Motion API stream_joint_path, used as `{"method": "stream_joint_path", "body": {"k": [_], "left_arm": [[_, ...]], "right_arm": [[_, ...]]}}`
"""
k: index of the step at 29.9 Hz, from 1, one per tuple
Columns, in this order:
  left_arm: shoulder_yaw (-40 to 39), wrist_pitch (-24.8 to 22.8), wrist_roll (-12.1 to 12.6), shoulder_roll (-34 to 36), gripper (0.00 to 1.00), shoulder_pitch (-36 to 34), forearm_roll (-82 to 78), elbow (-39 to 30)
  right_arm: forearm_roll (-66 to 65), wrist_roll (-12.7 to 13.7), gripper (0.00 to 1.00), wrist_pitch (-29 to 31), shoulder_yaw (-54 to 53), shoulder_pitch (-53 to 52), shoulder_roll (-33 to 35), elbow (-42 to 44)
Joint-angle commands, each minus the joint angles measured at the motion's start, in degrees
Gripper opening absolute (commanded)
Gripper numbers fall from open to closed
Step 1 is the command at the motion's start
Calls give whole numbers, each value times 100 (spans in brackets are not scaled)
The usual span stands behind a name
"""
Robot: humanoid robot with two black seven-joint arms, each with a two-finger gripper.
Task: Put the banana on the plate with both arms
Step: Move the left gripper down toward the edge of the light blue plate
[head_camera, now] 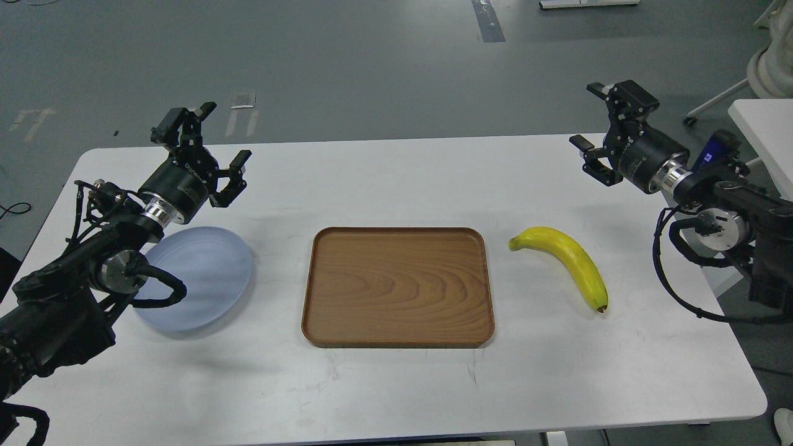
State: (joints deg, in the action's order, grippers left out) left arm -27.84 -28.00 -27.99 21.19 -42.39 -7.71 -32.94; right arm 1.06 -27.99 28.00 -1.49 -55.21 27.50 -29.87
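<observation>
A curved, smooth bright-yellow banana point(567, 262) with a small dark tip lies flat on the white rectangular table point(396, 384), right of centre in the frame, its stem end pointing toward the middle and its dark tip toward the lower right. Nothing touches it. Just to its left, in the centre of the frame, sits a rectangular brown wooden tray point(398, 286) with rounded corners and a raised rim; a strip of bare tabletop separates the two. A round, shallow, pale blue-lavender plate point(204, 279) rests on the table at the left of the frame, near the tray's left edge but apart from it, well away from the banana on the tray's far side. The black jointed left arm point(74, 279) enters from the lower left and partly covers the plate's left rim; its silver wrist ring sits above the plate's upper edge. The left gripper point(207, 145) is raised in the upper left of the frame, its two black fingers spread wide with nothing between them. The black right arm point(725, 204) comes in from the right edge, and the right gripper point(598, 118) hangs in the upper right of the frame, above and beyond the banana, fingers likewise parted and empty.
</observation>
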Motion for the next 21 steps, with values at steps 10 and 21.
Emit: {"method": "stream_joint_path", "body": {"k": [10,21], "left_arm": [[24,0,-1,403,100,-121,-55,-2],[147,0,-1,1941,100,-947,-3287,-634]], "right_arm": [[-27,-1,100,0,-9,1,1,43],[-89,-1,100,0,0,-8,10,166]]}}
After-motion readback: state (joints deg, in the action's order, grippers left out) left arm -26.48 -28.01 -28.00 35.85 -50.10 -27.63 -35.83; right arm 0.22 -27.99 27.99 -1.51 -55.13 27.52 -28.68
